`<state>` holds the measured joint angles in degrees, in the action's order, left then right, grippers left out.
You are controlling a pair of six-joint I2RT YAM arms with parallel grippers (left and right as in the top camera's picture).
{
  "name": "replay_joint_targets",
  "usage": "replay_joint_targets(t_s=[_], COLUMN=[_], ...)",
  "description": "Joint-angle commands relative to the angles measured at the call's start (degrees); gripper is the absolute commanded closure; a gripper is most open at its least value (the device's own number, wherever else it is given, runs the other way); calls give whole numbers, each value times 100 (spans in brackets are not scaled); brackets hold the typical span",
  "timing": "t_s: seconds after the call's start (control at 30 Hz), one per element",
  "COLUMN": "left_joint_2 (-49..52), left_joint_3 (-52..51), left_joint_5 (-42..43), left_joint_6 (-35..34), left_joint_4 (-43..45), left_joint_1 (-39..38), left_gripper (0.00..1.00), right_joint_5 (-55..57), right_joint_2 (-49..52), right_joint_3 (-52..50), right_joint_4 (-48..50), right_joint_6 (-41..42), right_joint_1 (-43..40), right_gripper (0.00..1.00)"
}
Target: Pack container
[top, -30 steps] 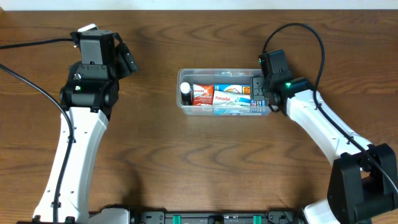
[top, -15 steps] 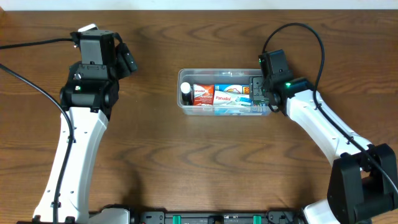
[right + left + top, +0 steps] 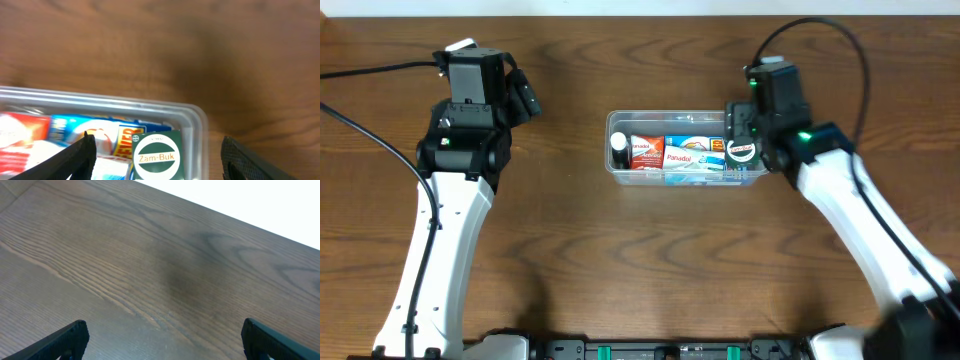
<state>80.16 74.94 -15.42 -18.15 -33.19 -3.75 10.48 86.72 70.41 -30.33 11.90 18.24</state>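
The clear tub sits mid-desk, long side running left to right. It is packed with Panadol packets, a small dark white-capped bottle at its left end and a green Zam-Buk box at its right end.

The right claw hangs over that right end, released: its 2 fingers stand wide apart, clear of the box, and grasp nothing. The left claw is also spread wide, over bare desk well away from the tub.

The tub looks thin-walled and slick, light in itself but weighted by its load. The walls would likely flex under a pinch, so the stiffer rim at a short end seems the best hold. Loose packets may slide if it tilts.
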Motion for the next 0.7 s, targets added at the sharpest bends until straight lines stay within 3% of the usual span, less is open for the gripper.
replay_joint_targets(t_s=[0.0,0.33,0.67], left_joint_2=[20,20,20], left_joint_3=[105,105,105], left_joint_5=[-74,-74,-74], left_joint_6=[48,48,48], left_joint_4=[-2,-2,-2], left_joint_1=[26,26,26], left_gripper=[2,2,2], right_joint_5=[-46,203,289], right_joint_2=[-925,-3622,-5543], right_joint_3=[190,190,190], right_joint_4=[-173,-1156,-2026], right_joint_6=[-153,-170,-192], right_joint_1=[4,4,7], right_gripper=[22,19,1])
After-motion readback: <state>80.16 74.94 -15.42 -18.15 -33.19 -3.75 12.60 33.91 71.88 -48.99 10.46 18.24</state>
